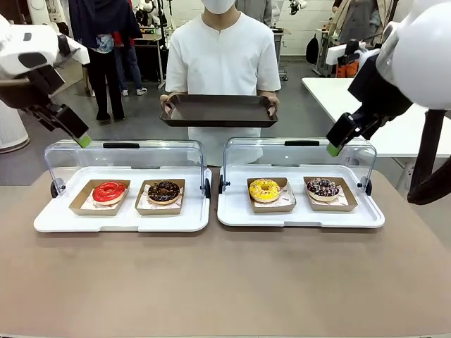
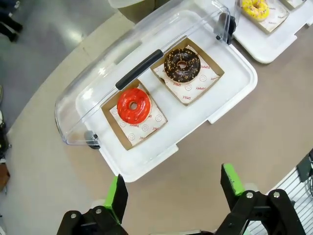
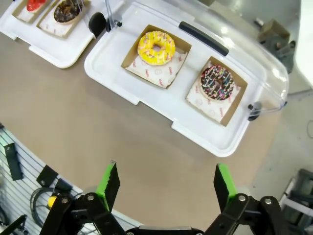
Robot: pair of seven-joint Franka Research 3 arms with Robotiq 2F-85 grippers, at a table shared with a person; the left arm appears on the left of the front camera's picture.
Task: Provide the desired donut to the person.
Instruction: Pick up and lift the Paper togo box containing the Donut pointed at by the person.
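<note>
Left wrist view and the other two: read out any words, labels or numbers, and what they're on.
Red print on the paper liners under the donuts: too small and blurred to read.
No other readable text.

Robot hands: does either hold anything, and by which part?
Nothing is held. The left hand and the right hand are both open and empty.

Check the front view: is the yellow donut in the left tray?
No, the yellow donut sits in the right tray.
</note>
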